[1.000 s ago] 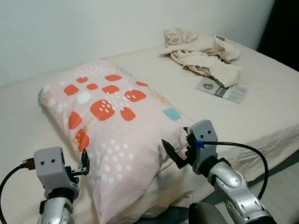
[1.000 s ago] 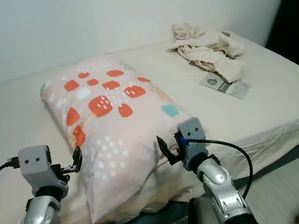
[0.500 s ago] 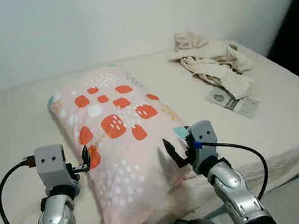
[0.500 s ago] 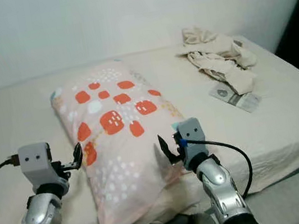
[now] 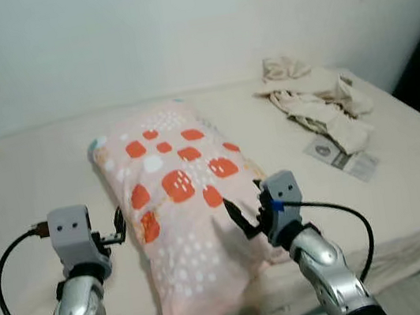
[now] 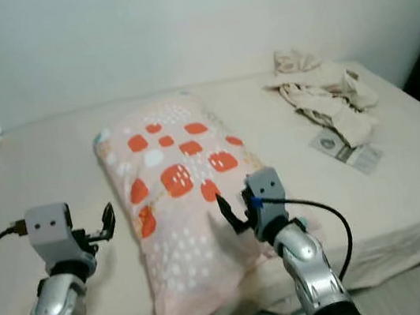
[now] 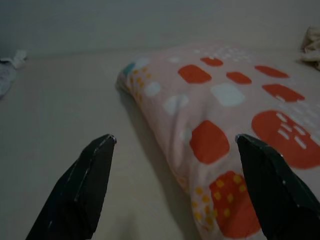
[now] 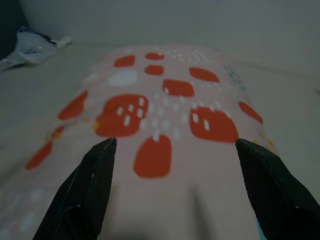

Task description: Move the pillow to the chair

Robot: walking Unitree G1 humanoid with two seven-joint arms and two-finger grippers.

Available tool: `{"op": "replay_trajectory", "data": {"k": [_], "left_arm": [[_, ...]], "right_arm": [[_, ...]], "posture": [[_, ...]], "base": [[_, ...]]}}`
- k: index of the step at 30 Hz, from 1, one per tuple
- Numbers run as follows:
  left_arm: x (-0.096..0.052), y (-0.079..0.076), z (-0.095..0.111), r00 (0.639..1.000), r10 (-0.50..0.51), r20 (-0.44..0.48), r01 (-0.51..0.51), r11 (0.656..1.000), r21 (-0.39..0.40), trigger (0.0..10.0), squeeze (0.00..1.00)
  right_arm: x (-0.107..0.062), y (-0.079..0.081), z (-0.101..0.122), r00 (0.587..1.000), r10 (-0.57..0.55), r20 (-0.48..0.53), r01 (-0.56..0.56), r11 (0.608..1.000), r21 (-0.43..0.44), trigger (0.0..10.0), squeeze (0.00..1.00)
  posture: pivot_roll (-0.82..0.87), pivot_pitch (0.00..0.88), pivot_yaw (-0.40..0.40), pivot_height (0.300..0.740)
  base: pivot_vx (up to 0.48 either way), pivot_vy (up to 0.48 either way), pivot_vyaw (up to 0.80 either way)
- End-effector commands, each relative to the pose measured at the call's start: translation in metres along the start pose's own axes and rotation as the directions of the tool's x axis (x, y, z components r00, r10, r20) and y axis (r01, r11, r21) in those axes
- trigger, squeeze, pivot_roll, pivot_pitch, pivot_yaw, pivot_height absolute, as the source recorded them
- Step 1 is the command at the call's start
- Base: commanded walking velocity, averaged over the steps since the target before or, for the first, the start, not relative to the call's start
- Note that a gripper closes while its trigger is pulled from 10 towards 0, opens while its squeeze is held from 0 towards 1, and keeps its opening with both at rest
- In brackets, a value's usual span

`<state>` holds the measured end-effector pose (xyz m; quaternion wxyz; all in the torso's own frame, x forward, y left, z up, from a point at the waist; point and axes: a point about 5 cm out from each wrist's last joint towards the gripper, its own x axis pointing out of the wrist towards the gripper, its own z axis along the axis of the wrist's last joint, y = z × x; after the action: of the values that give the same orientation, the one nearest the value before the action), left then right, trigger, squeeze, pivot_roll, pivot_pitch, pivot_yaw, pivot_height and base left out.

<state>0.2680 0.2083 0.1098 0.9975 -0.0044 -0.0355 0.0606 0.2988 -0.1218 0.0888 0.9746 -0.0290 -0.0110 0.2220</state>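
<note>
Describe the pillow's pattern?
The pillow is pale pink with orange-red blocks, white dots and small teal patches; clearest in the left eye view.

The pillow lies on the bed, between the left gripper's fingers and the right gripper's fingers.

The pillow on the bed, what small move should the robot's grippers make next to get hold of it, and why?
Probably bring both grippers inward to squeeze the pillow from its two long sides. The left gripper sits open beside the pillow's left edge, and the right gripper is open over its right side, so neither grips fabric yet. The pillow lies flat on the bed between them.
</note>
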Motion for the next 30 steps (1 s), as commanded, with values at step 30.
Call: {"op": "replay_trajectory", "data": {"k": [30], "left_arm": [[-0.003,-0.014,-0.047,0.966,-0.109,-0.234,0.119,0.993,0.027,10.0,0.0]], "right_arm": [[-0.004,0.009,-0.058,0.947,0.081,-0.311,-0.053,0.994,0.1,10.0,0.0]], "posture": [[0.08,0.043,-0.088,0.74]], "base": [[0.0,0.0,0.0]]}}
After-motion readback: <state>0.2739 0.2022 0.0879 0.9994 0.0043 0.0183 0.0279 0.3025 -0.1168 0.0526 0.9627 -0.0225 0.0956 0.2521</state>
